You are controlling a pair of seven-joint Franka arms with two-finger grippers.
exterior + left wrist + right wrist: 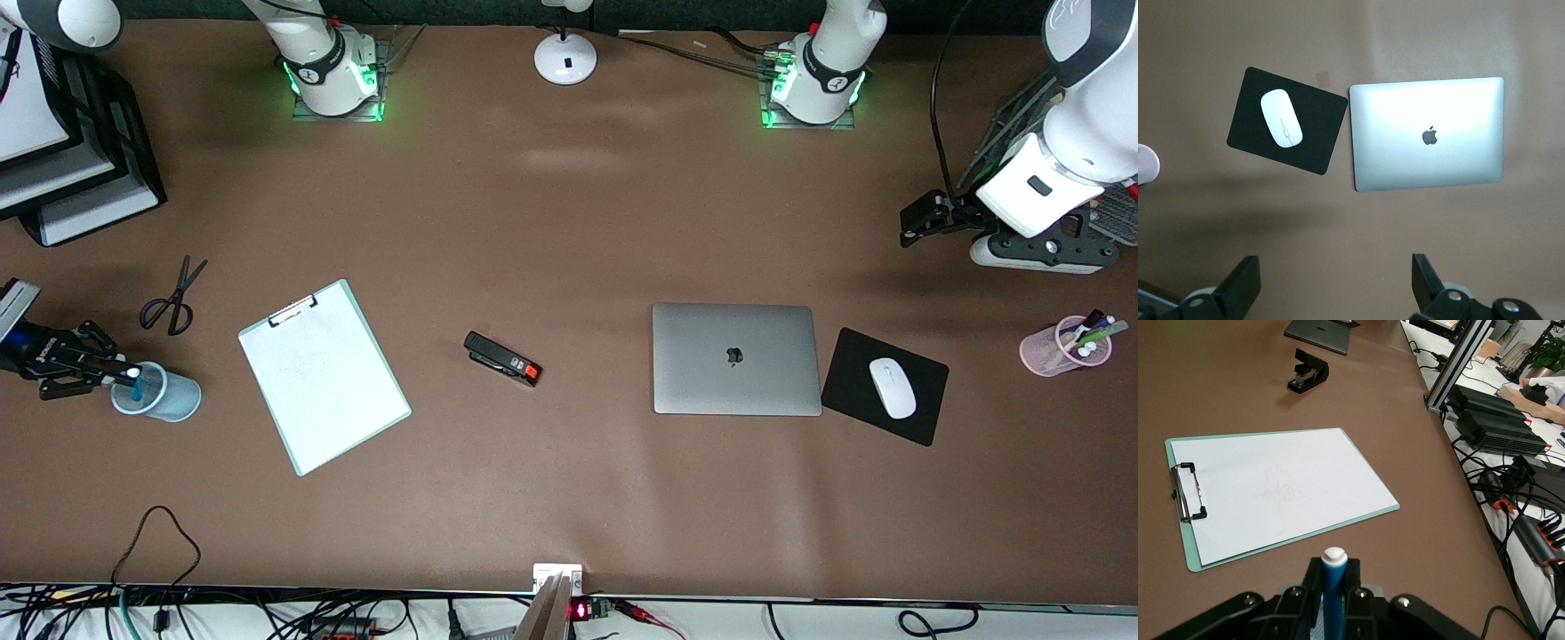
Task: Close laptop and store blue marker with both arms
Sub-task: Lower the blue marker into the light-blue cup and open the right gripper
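Front view puts the laptop (736, 359) before you already closed: a slim silver-grey slab lying flat on the brown tabletop (569, 222), dark apple logo up on its lid, toward the left arm's end and about midway between the robots' edge and the camera's edge. Its long axis runs along the length of the tabletop. Just beside it, toward the left arm's end, a white mouse (892, 388) sits on a flat black mouse pad (853, 360).

You find the blue marker (136, 388) at the right arm's end, near that short edge. It stands close to upright, white tip up, its lower part inside a pale blue cup (164, 396). The right wrist view shows its bright-blue barrel (1333, 593) rising between the black fingers.

Your right hand (124, 375) is at the cup's rim, its fingers closed on the marker. A clipboard (324, 375) with white paper lies nearer the middle, a black stapler (502, 358) between it and the laptop.

Your left hand (916, 222) hangs over the left arm's end of the tabletop, fingers spread wide and holding nothing.
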